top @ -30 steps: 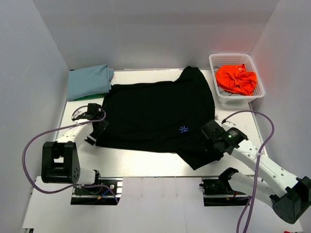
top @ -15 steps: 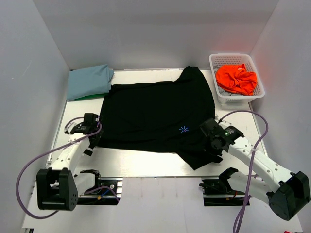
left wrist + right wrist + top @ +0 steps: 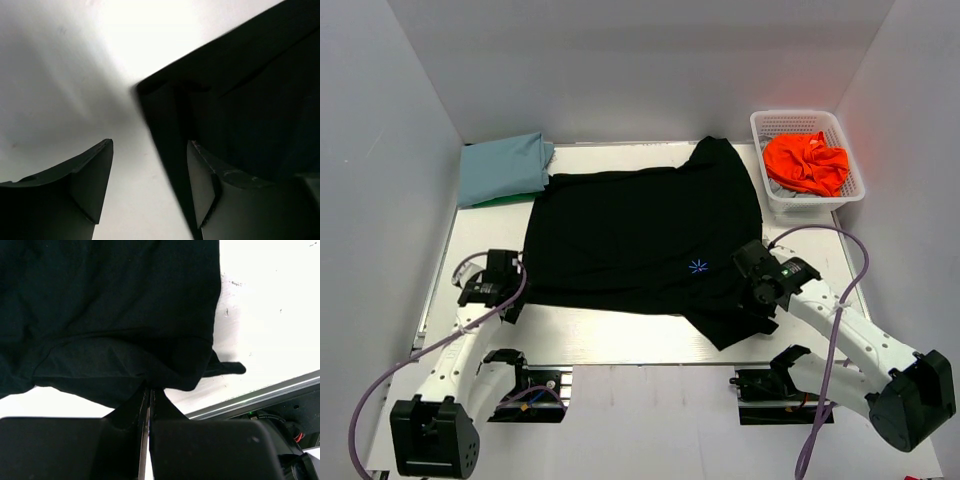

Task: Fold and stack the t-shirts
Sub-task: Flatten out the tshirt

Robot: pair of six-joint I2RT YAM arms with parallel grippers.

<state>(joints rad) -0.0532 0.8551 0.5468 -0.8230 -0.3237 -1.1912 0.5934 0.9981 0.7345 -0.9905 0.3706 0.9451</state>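
Only part of the work is being shown as done. A light blue t-shirt point(image 3: 503, 167) is lying folded at the upper left of the table point(image 3: 620, 335), and a strip of a green t-shirt point(image 3: 512, 199) is showing under its near edge, so a stack of two is being judged as begun there. The black t-shirt point(image 3: 640, 235) is lying spread flat and unfolded across the middle of the top view, with one sleeve reaching toward the upper centre and another trailing toward the lower right. Folding it is being judged the step in hand. An orange t-shirt point(image 3: 807, 162) is lying crumpled in the white basket point(image 3: 798, 120) at the upper right, so it is yet to be taken out, folded and stacked. The left gripper point(image 3: 490, 290) is being held at the lower left corner of the black t-shirt with its jaws apart. In the left wrist view the shirt's edge is running between the two fingers, one being set over bare table and the other over the cloth, and the corner is lying just ahead of the tips. Nothing is being clamped by it yet. The right gripper point(image 3: 760, 290) is being held at the lower right of the same shirt. Its fingers are pressed together, and in the right wrist view a bunched fold of black cloth is being pinched at their tips, as far as can be told.
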